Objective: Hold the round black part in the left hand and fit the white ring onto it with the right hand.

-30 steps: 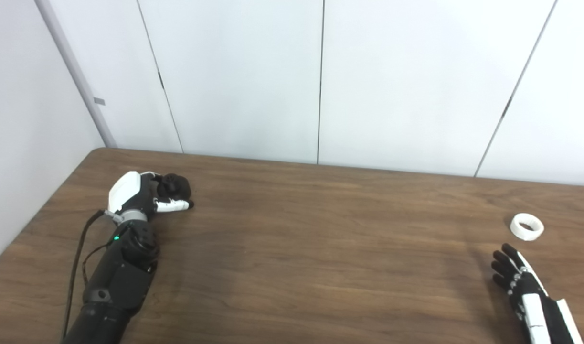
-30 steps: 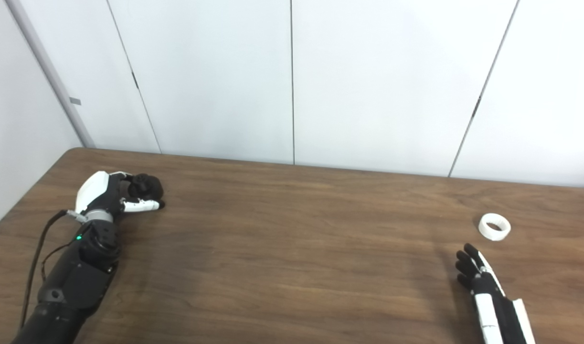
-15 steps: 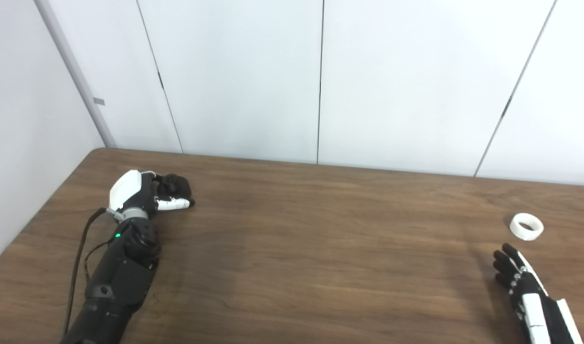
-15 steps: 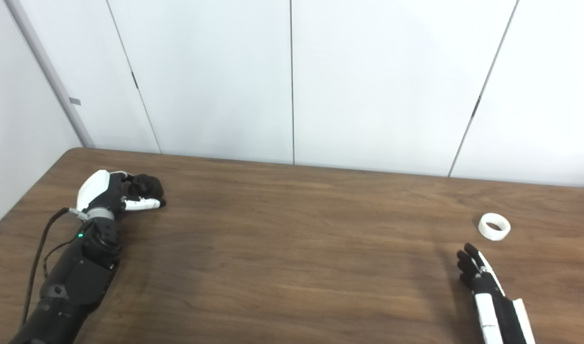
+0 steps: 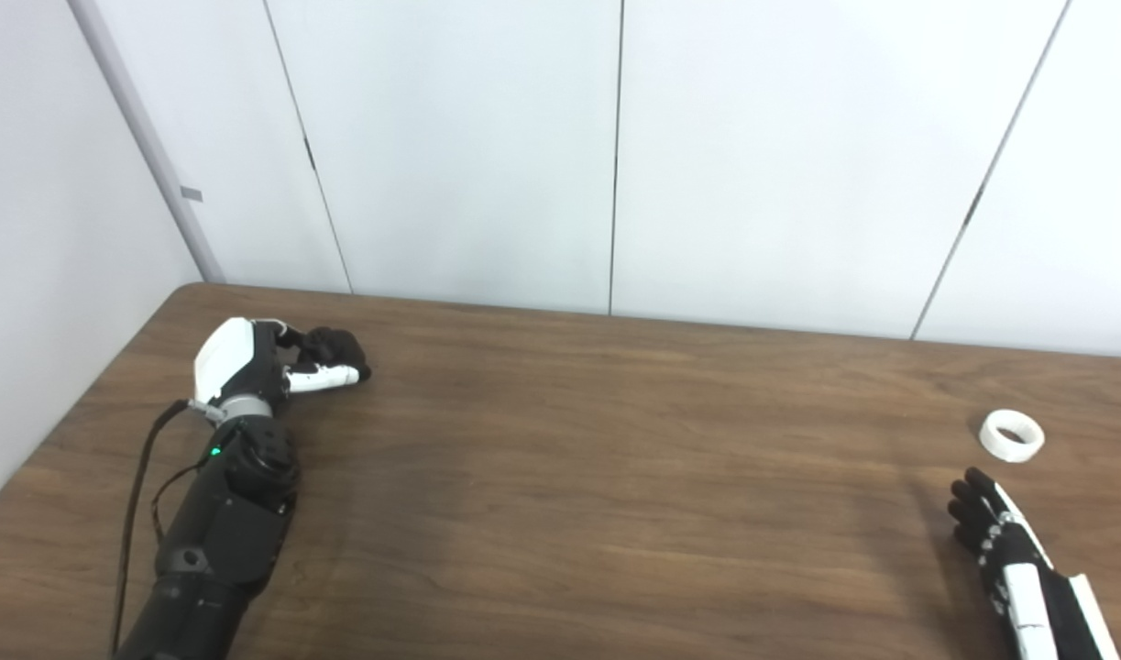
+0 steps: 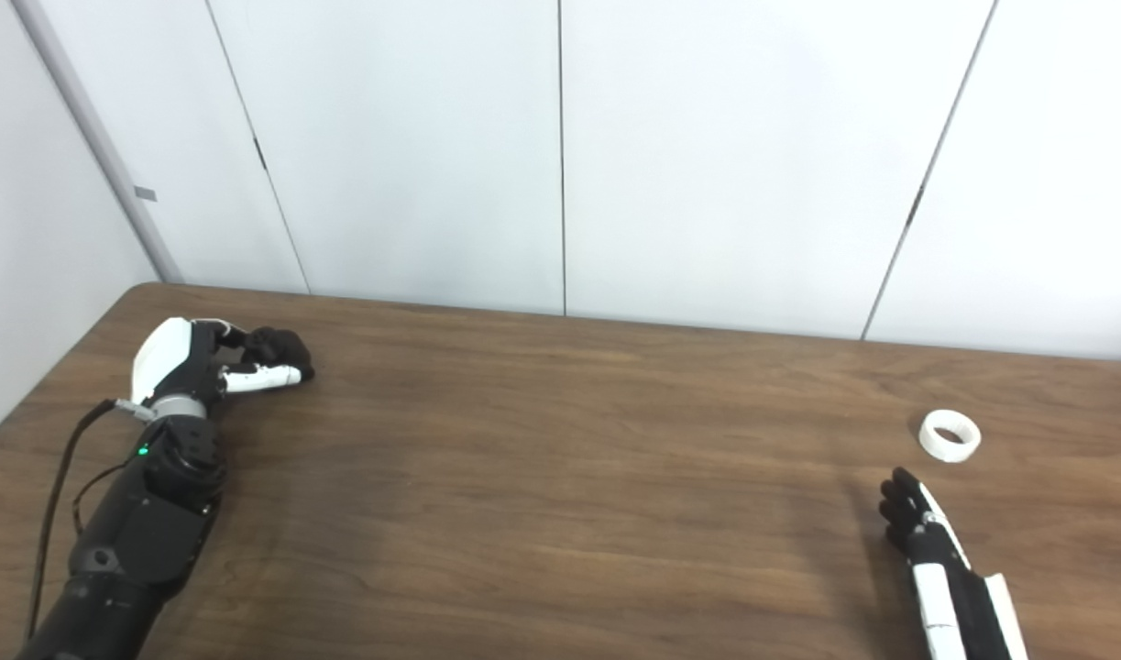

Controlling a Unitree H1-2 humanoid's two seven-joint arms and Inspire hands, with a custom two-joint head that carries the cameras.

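My left hand [image 5: 267,362] is at the far left of the brown table, its fingers curled around the round black part [image 5: 335,346], which shows as a dark lump between the fingers and thumb. The white ring [image 5: 1011,435] lies flat on the table at the far right, also seen as the white ring [image 6: 950,434] in the right eye view. My right hand [image 5: 991,532] rests low at the bottom right, just short of the ring and not touching it, fingers straight and apart, holding nothing.
The wooden table [image 5: 615,477] runs across the view, with its rounded far-left corner near my left hand. White wall panels stand close behind the table's back edge. A black cable runs along my left forearm [image 5: 221,532].
My left hand, closed on the black part, has lifted and shifted slightly away and to the left. The right hand and the ring have stayed put.
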